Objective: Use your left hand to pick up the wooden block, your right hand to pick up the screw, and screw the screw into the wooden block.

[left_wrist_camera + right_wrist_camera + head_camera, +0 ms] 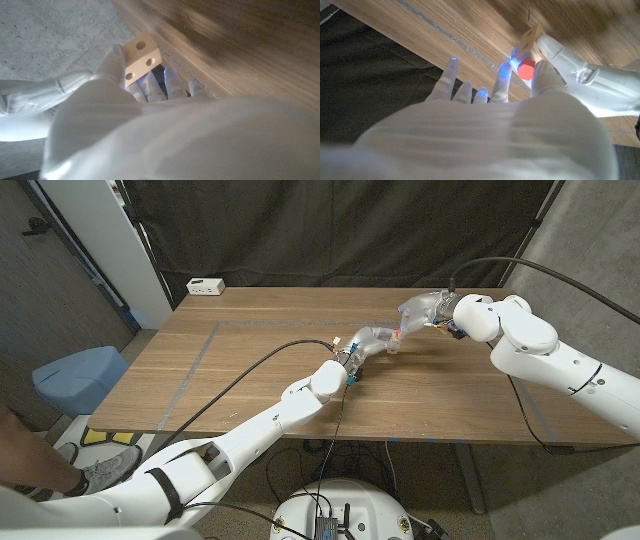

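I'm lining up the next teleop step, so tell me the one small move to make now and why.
Probably ease the right hand in to seat the red-headed screw in a hole of the wooden block before twisting. The left hand holds the block above the table, holes exposed, and the screw sits right against the block, but whether its tip is in a hole cannot be told.

Bare table (250, 370) around; white box (205, 286) well apart at far corner.

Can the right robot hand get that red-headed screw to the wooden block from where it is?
Probably yes. The right robot hand has its part-open fingers around the screw's head right beside the wooden block, which the left robot hand holds up above the table. Nothing shows between them, though the screw's tip is hidden.
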Controlling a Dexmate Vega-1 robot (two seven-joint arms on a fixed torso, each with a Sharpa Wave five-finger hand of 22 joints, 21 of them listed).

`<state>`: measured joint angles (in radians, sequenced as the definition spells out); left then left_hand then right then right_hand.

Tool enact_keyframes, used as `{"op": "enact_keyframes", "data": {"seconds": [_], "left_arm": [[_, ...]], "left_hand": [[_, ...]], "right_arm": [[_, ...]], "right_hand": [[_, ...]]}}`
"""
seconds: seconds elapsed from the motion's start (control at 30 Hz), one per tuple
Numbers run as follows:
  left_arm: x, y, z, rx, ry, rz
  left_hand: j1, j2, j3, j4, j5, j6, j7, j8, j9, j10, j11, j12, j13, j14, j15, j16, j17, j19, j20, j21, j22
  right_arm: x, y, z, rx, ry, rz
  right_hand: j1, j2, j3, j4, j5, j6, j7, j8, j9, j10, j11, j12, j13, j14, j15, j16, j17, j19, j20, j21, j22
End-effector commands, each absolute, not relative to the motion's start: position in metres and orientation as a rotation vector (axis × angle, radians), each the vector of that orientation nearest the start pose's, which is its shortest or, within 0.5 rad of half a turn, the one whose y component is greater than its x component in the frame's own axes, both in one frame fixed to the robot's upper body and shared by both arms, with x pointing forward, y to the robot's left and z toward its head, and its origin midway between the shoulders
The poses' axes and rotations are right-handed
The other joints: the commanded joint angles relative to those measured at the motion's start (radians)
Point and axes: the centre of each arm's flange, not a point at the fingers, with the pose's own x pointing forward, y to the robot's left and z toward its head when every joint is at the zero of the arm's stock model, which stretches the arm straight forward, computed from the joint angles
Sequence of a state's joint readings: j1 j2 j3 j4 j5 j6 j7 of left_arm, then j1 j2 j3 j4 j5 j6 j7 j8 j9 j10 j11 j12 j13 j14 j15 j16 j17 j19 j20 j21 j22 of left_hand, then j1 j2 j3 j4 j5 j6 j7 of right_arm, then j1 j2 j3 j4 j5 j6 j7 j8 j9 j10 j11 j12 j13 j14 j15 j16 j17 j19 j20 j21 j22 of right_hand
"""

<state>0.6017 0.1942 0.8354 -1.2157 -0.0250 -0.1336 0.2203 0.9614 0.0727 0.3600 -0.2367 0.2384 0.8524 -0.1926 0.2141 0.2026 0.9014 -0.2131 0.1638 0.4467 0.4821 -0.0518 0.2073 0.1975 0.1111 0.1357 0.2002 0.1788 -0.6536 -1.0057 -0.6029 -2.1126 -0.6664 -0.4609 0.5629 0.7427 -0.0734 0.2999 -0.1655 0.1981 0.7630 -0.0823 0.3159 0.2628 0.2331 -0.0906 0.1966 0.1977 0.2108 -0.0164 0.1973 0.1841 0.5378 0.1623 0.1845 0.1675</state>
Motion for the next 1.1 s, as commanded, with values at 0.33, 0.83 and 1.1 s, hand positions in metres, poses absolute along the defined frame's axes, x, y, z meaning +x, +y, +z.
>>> {"op": "enact_keyframes", "data": {"seconds": [0.33,0.83,1.1], "left_arm": [[0.6377,-0.0117,-0.0315,0.526,-0.669,-0.393],[0.6378,-0.0121,-0.0317,0.529,-0.665,-0.398],[0.6385,-0.0105,-0.0308,0.528,-0.668,-0.395]], "left_hand": [[-0.058,0.076,0.093,0.086,0.007,0.041,0.04,0.004,0.005,0.009,0.002,0.067,0.105,0.006,-0.058,0.007,0.002,-0.001,0.008,0.006,0.005],[-0.061,0.077,0.096,0.087,0.006,0.04,0.041,0.004,0.005,0.008,0.002,0.067,0.105,0.006,-0.056,0.007,0.002,-0.001,0.009,0.007,0.005],[-0.061,0.078,0.098,0.087,0.006,0.041,0.042,0.004,0.005,0.008,0.003,0.068,0.106,0.006,-0.056,0.007,0.002,0.0,0.01,0.007,0.005]], "right_arm": [[0.539,-0.2282,0.0877,-1.727,-0.358,0.051],[0.5392,-0.2275,0.0868,-1.725,-0.372,0.044],[0.54,-0.2242,0.0889,-1.729,-0.377,0.035]], "right_hand": [[0.032,0.017,0.022,0.004,-0.007,0.086,-0.003,0.041,0.002,0.033,-0.017,0.009,0.003,0.024,-0.005,0.01,0.004,0.009,-0.013,0.009,0.003],[0.043,0.025,0.027,0.008,-0.01,0.139,0.0,0.065,0.0,0.066,-0.037,0.013,0.002,0.043,-0.014,0.016,0.004,0.021,-0.02,0.01,0.003],[0.038,0.038,0.028,0.016,-0.012,0.184,0.001,0.083,-0.004,0.091,-0.052,0.016,0.001,0.058,-0.024,0.02,0.006,0.028,-0.026,0.01,0.003]]}}
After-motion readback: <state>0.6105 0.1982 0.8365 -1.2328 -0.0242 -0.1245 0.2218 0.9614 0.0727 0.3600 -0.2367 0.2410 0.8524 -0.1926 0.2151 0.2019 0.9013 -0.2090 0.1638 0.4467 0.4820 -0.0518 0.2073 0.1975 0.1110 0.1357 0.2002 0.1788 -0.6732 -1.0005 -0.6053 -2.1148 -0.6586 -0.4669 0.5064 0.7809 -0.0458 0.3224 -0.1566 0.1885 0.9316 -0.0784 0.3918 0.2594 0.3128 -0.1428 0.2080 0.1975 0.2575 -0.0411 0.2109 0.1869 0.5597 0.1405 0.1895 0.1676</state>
